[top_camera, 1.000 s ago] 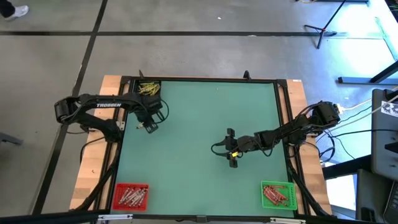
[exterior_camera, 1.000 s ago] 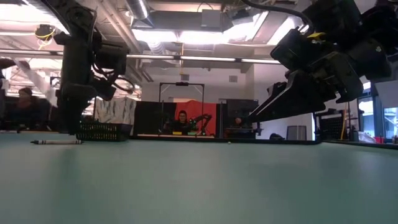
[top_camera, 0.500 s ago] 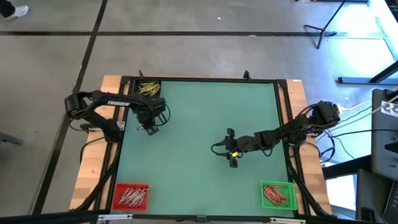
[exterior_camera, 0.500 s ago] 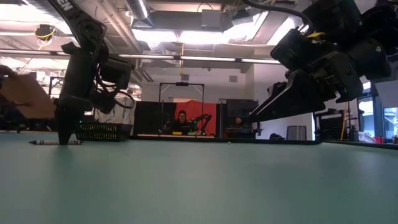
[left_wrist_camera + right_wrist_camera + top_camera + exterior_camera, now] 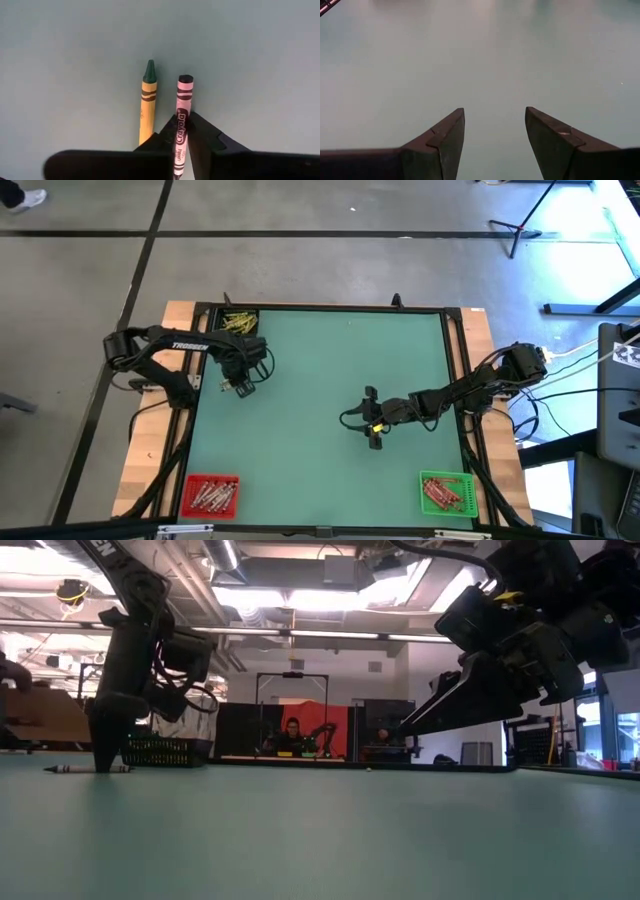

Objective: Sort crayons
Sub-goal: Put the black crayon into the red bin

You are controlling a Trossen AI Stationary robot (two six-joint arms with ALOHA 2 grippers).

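- A pink-wrapped crayon [image 5: 182, 120] lies pinched between the fingers of the left gripper [image 5: 182, 142], its blunt dark end pointing forward, away from the wrist.
- Just beside it, outside the jaws and seemingly not touching them, lies a yellow-wrapped crayon [image 5: 146, 102] with a dark green tip, nearly parallel to the held one.
- The left gripper [image 5: 240, 385] stands tip-down on the green mat [image 5: 330, 410], close to the black bin [image 5: 238, 322] of yellowish crayons at the far corner on its own side.
- To do this pick well, I judge the lift should go straight up, so the neighbour is not dragged along; the grip sits near the crayon's middle, so it should tilt little.
- Both crayons are thin paper-wrapped cylinders, likely to roll on the smooth matte mat.
- The red bin [image 5: 211, 494] and green bin [image 5: 446, 493], both holding reddish crayons, sit at the near corners, well apart from the left gripper.
- The right gripper [image 5: 495, 137] hovers over bare mat near the middle, jaws spread, holding nothing.
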